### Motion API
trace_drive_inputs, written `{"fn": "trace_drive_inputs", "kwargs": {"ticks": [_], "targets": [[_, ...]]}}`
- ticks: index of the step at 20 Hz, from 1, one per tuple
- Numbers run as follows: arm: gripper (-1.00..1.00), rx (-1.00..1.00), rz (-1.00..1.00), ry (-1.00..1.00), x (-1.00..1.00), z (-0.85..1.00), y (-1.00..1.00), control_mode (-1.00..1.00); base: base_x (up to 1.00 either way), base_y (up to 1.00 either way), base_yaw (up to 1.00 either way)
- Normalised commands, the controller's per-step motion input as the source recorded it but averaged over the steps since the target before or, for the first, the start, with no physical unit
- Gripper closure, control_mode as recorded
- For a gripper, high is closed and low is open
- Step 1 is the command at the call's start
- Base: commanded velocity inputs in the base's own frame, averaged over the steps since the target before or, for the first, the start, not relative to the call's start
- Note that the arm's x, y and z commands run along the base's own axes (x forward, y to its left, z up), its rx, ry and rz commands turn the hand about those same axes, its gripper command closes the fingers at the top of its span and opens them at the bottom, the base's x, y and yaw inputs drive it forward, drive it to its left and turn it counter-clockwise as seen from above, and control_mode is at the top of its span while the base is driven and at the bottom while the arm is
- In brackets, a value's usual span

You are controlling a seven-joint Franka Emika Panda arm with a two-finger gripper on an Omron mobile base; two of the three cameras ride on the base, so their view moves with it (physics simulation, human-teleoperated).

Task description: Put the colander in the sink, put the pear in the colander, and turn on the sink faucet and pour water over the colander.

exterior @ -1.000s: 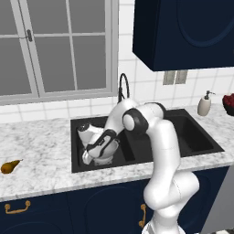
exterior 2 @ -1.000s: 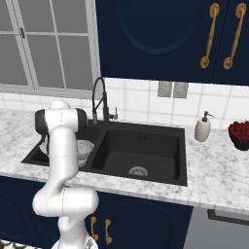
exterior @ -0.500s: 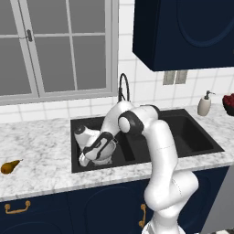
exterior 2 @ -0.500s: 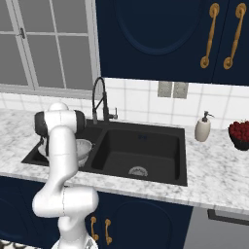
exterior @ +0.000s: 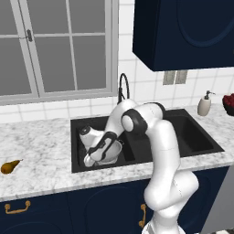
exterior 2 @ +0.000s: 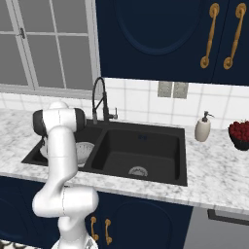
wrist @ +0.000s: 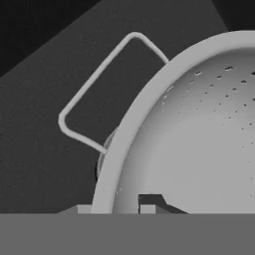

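Observation:
The white-silver perforated colander (exterior: 114, 151) is low inside the left basin of the black sink (exterior: 76, 137), tilted slightly. My gripper (exterior: 101, 148) is shut on its rim from the left side. In the hand view the colander (wrist: 199, 139) is close up, with one wire handle (wrist: 94, 84) sticking out over the dark sink floor (wrist: 40, 149). My gripper (wrist: 113, 208) straddles the rim, one fingertip (wrist: 149, 201) inside the bowl. The right base view has the colander (exterior 2: 83, 150) partly behind my arm. The golden-brown pear (exterior: 9, 167) lies on the counter far left. No water runs from the black gooseneck faucet (exterior: 122, 87).
The right basin (exterior 2: 141, 151) holds only its silver drain. A white soap dispenser (exterior 2: 202, 128) and a dark bowl of red fruit (exterior 2: 240, 134) stand on the marble counter to the right. Dark cabinets hang above, and a window is behind the sink.
My gripper has sunk lower into the left basin with the colander in its grip, moving slightly toward the front. The pear and the faucet have not moved.

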Motion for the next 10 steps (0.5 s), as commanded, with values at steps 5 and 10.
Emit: {"fn": "trace_drive_inputs", "kwargs": {"ticks": [5, 10], "targets": [[1.0, 0.0, -0.03, 0.0, 0.23, 0.0, -0.27, -1.0, 0.0, 0.0, 0.0], [1.0, 0.0, 0.0, 0.0, 0.7, 0.0, -0.27, -1.0, 0.0, 0.0, 0.0]]}}
